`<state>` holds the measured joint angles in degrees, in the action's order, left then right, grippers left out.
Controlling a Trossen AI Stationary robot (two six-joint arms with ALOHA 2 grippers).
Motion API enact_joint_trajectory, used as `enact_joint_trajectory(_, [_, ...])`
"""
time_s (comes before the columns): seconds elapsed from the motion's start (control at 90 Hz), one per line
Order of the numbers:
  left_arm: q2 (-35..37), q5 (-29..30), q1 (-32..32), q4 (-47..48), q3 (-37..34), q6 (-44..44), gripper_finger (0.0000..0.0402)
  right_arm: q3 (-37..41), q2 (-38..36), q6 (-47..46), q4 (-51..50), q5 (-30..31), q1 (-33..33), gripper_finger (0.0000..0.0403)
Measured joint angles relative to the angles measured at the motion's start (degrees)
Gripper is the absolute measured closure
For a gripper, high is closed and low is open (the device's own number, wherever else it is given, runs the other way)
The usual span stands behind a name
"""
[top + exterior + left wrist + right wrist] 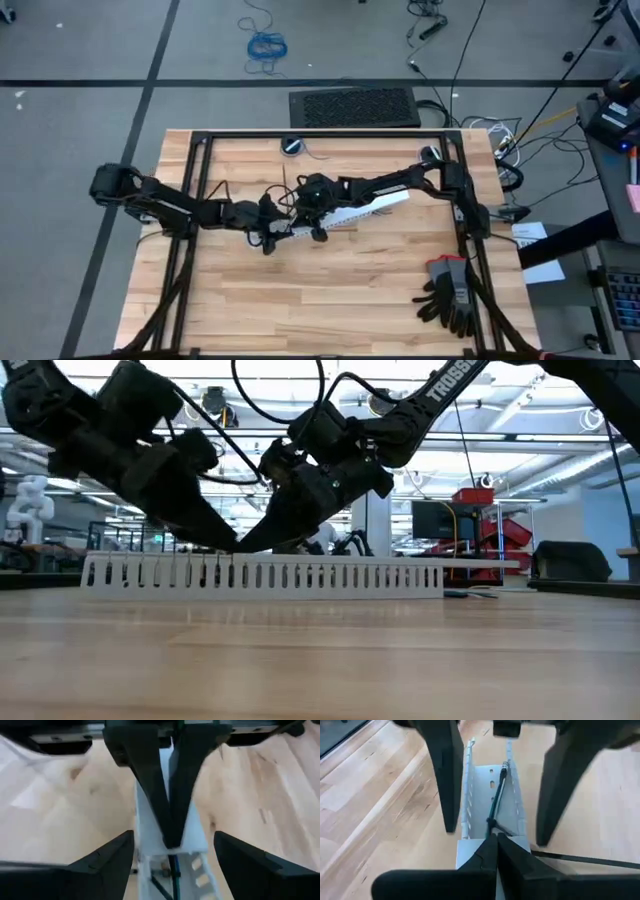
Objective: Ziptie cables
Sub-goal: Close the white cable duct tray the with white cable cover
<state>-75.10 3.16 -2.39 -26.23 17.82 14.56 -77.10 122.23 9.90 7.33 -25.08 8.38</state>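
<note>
Right fingers (480, 865) are clenched tip to tip, with the right gripper (496, 839) low over one end of the white slotted duct (490, 782). The tips sit right at the cables (498, 790). Cannot tell whether a wire is actually pinched between them or just touched. Left fingers (107, 857) are released and spread wide. The left gripper (174, 835) faces the right one head-on and straddles the same duct end, one finger on each side of the walls and not touching them.

Cables lie inside the duct channel, running lengthwise as a dark green-blue strand, with one thin wire splaying off near the right fingertips. One ziptie (580, 859) shows as a thin dark strip flat on the counter (300, 310), leading away from beside the right fingers. Its near end is hidden behind them.

In the high view both grippers meet at the duct's left end near the counter's middle, and the arms cover that end and the cables entirely. In the low view the duct's slotted wall (260, 575) blocks the channel and the fingertips dip behind it, so contact is not visible there.

Black gloves (448, 293) lie at the counter's front right corner, well apart from the work. A black mat (355, 107) and a blue coiled cord (267, 45) lie on the floor beyond the counter.
</note>
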Motion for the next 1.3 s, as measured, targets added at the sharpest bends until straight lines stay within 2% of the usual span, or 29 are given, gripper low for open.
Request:
enact_joint_trajectory(0.078, [2.25, -0.09, -0.46, 4.72, 0.01, 2.41, 0.0132, 0.00, 0.00, -0.17, 0.23, 0.02, 0.16, 0.0403])
enact_joint_trajectory(0.222, [3.12, 1.68, -3.03, 6.70, 0.01, 5.94, 0.0132, -0.41, 0.00, -0.21, 1.18, 0.09, 0.80, 0.0403])
enact_joint_trajectory(0.467, [2.83, 12.61, -7.15, 7.80, -0.01, 6.13, 0.0132, -2.08, -0.12, 1.53, 1.36, -0.28, 1.05, 0.0403])
enact_joint_trajectory(0.6, [2.89, 13.19, -7.17, 7.72, 0.01, 6.57, 0.0132, -2.14, -0.20, 1.87, 1.26, -0.42, 1.01, 0.0403])
enact_joint_trajectory(0.756, [3.66, 14.15, -6.95, 8.49, 2.43, 13.67, 0.0132, -2.14, -0.24, 2.23, 1.03, 0.83, 1.45, 0.0403])
enact_joint_trajectory(0.833, [4.45, 16.63, -7.39, 14.03, 6.11, 14.08, 0.0133, -2.12, -1.56, 4.16, -1.23, 4.09, 1.79, 0.0403])
enact_joint_trajectory(0.933, [5.21, 23.95, -9.44, 30.49, 13.33, 14.11, 0.0141, -2.16, -4.97, 6.83, -4.41, 8.02, 2.57, 0.0403])
enact_joint_trajectory(1.022, [4.21, 28.49, -11.77, 41.59, 19.87, 15.95, 0.0148, -1.40, -8.03, 8.62, -7.29, 8.39, 3.85, 0.0403])
enact_joint_trajectory(1.189, [1.21, 31.50, -16.18, 43.44, 23.05, 20.37, 0.0153, 6.20, -13.67, 9.97, -7.46, 8.28, 6.44, 0.0403])
enact_joint_trajectory(1.3, [-2.53, 35.40, -18.51, 46.57, 22.27, 26.57, 0.0153, 14.41, -15.88, 8.56, -0.30, 6.71, 7.25, 0.0403])
